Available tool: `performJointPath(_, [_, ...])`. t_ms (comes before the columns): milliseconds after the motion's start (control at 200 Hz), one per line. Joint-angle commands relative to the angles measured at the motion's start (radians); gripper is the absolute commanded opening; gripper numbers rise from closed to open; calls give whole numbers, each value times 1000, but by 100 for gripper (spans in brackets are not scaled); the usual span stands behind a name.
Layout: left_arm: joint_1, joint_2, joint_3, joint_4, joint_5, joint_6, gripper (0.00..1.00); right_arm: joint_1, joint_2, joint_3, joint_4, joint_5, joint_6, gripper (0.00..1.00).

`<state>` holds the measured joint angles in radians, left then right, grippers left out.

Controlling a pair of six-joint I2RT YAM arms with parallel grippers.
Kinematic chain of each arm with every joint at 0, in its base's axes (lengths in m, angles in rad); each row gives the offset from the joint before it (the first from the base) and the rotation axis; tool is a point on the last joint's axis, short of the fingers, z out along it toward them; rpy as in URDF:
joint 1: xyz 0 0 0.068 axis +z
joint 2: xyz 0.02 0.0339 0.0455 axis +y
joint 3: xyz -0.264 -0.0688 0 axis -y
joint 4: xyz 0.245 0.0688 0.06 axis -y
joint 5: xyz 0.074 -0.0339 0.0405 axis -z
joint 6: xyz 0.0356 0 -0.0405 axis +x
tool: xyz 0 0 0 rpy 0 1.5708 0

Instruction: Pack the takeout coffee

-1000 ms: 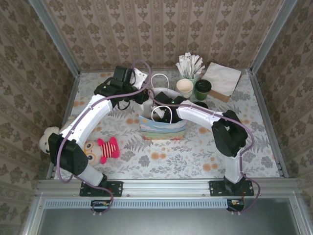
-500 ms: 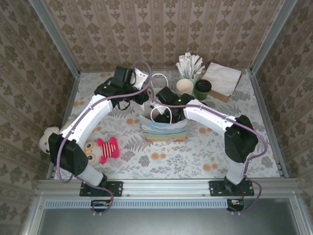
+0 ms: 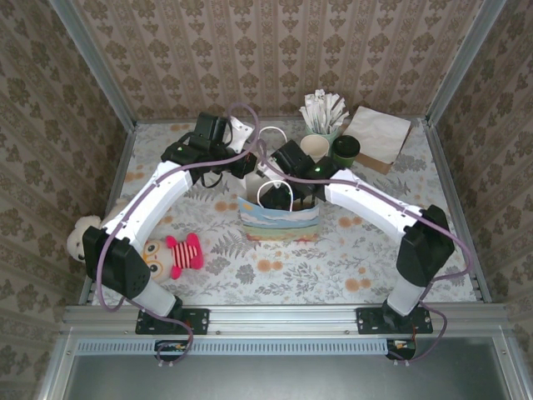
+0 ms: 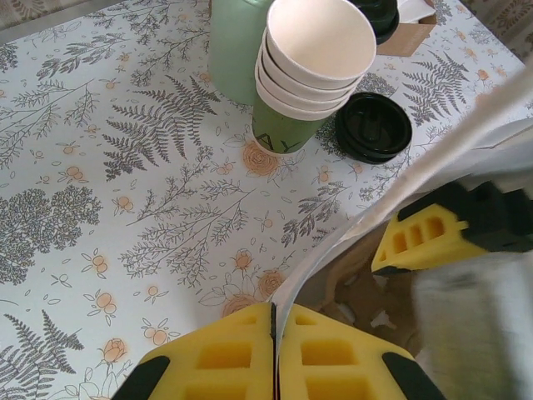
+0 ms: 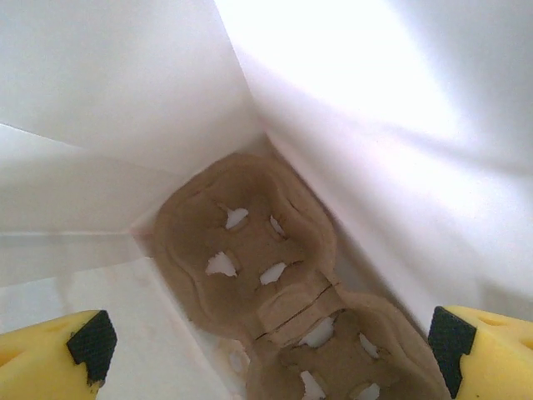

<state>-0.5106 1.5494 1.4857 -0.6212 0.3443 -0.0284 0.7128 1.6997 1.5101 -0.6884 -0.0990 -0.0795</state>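
Left gripper (image 4: 275, 354) pinched the rim of the gift bag (image 3: 279, 218); right gripper (image 5: 271, 346) gaped empty inside it over a cardboard tray (image 5: 250, 242). Takeout coffee (image 3: 345, 151) stood upper right on the table (image 3: 333, 258).

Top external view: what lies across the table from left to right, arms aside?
White plush toy → red plush toy → gift bag → stack of lidless cups → takeout coffee → napkins.

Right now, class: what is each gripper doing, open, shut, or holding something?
Left gripper: shut, pinching the rim of the gift bag.
Right gripper: open and empty, inside the bag above the cardboard cup carrier.
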Motion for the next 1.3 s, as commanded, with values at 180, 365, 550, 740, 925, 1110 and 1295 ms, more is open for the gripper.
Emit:
performJointPath(180, [0,5,12,0,8,24,7,-12,-211,-75,196,0,13,100])
performJointPath(365, [0,-4,4,3,16,26,8,-68,-372,-187,351,14,79,100])
performJointPath(550, [3,-33,-9,7,66,93,8,-232,-384,-129,175,-136,103,100])
performJointPath(740, [4,-29,22,-8,170,168,9,-336,-345,-59,-23,-222,-56,96])
performJointPath(925, [-2,-12,45,-32,220,220,9,-354,-206,85,-147,-255,-170,93])
performJointPath(1110, [6,8,75,-56,224,264,10,-368,-84,291,-316,-251,-282,91])
performJointPath(1295, [14,51,137,-93,227,268,10,-395,-70,425,-489,-318,-429,92])
